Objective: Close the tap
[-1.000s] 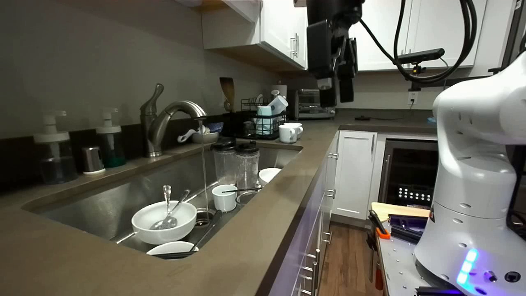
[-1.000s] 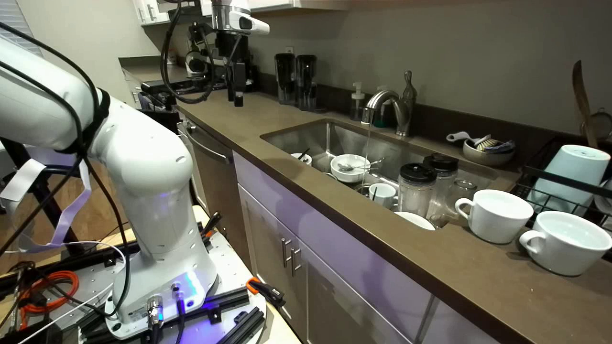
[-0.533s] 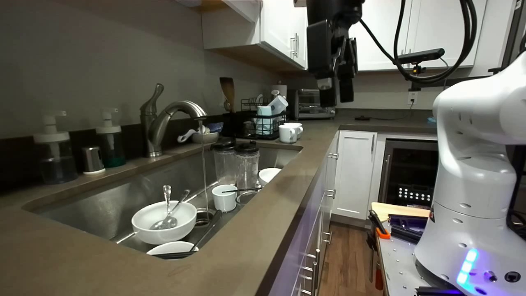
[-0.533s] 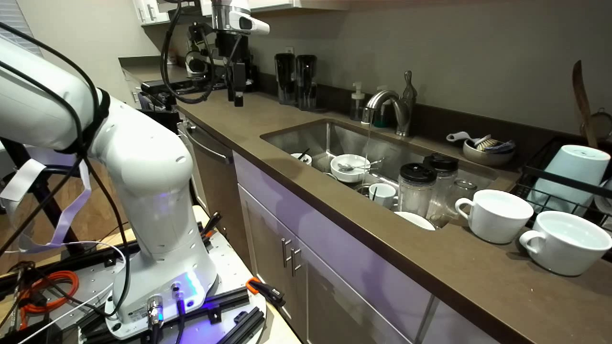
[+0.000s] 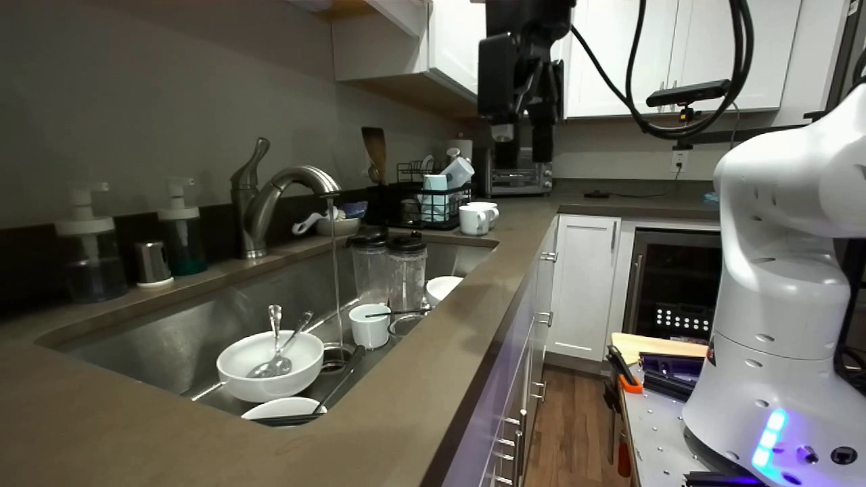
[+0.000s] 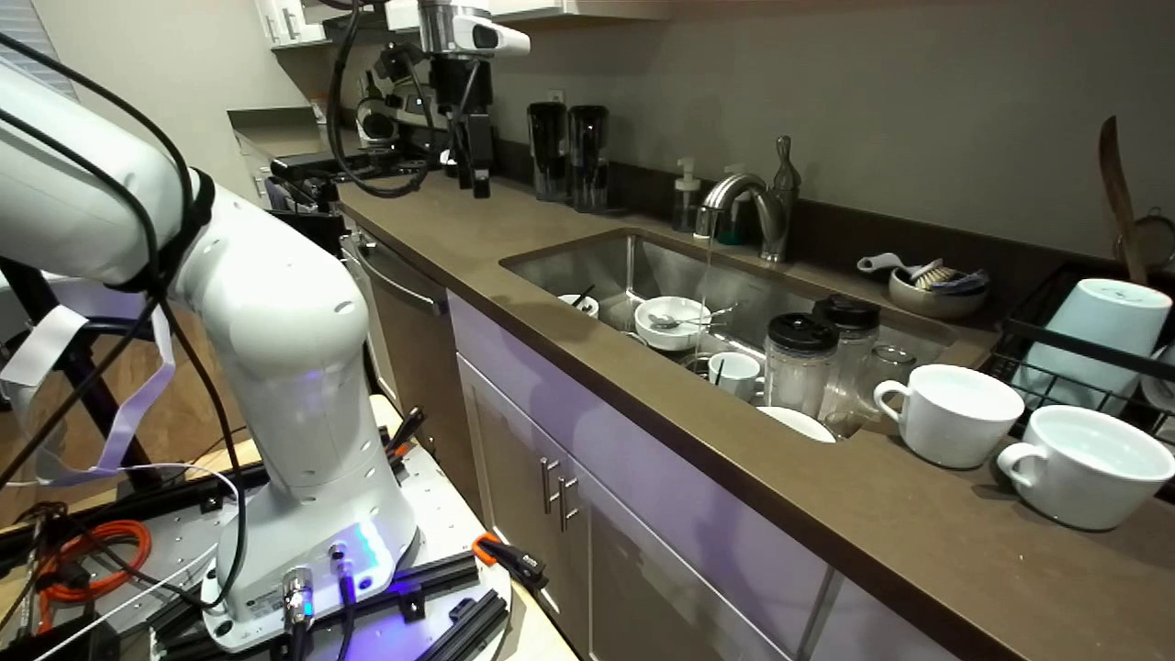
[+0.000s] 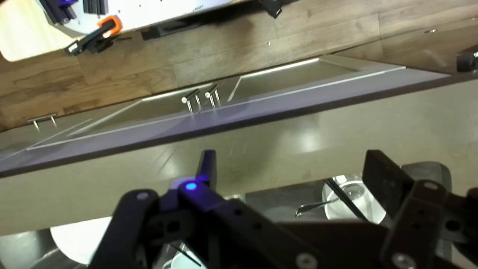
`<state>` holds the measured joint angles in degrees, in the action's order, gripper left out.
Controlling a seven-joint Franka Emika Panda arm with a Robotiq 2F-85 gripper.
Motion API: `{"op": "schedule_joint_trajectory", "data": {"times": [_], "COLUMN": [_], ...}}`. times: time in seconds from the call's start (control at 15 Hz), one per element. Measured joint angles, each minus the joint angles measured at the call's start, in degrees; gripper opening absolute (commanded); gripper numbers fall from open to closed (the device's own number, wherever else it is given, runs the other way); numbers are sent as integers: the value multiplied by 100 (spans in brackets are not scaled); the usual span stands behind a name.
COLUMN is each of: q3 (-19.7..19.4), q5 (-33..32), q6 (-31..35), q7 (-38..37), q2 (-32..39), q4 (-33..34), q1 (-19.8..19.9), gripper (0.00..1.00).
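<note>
The tap (image 5: pixel 260 210) is a brushed silver-grey faucet behind the sink, also seen in an exterior view (image 6: pixel 774 225). Its lever handle (image 5: pixel 252 162) stands upright, tilted slightly at the top. A thin stream of water (image 5: pixel 336 277) runs from the spout (image 5: pixel 304 177) into the sink. My gripper (image 5: pixel 525 145) hangs in the air pointing down, apart from the tap. It also shows in an exterior view (image 6: pixel 473 184). In the wrist view my gripper (image 7: pixel 291 155) is wide open and empty above the counter's front strip and sink. The tap is out of the wrist view.
The sink (image 6: pixel 587 250) holds bowls, cups, cutlery and lidded jars (image 6: pixel 799 367). Soap dispensers (image 5: pixel 179 237) stand beside the tap. A scrubber bowl (image 6: pixel 932 296), white mugs (image 6: pixel 955 418) and a dish rack (image 5: pixel 406 210) stand on the tap's other side. Upper cabinets (image 5: pixel 399 47) hang above.
Over the last half second my gripper has moved left in one exterior view and right in the other, slightly up in both, still open. The tap and running water look unchanged.
</note>
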<state>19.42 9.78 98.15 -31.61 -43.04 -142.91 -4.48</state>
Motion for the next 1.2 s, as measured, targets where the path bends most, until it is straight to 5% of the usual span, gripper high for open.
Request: {"op": "schedule_joint_trajectory", "data": {"times": [0.87, 1.2], "q3": [-572, -768], "q5": [-2397, -2412], "q6": [3056, 3276], "q7": [868, 1228], "q2": [1579, 1968], "q4": [764, 1072], "q1": [601, 586], "gripper": [100, 100]}}
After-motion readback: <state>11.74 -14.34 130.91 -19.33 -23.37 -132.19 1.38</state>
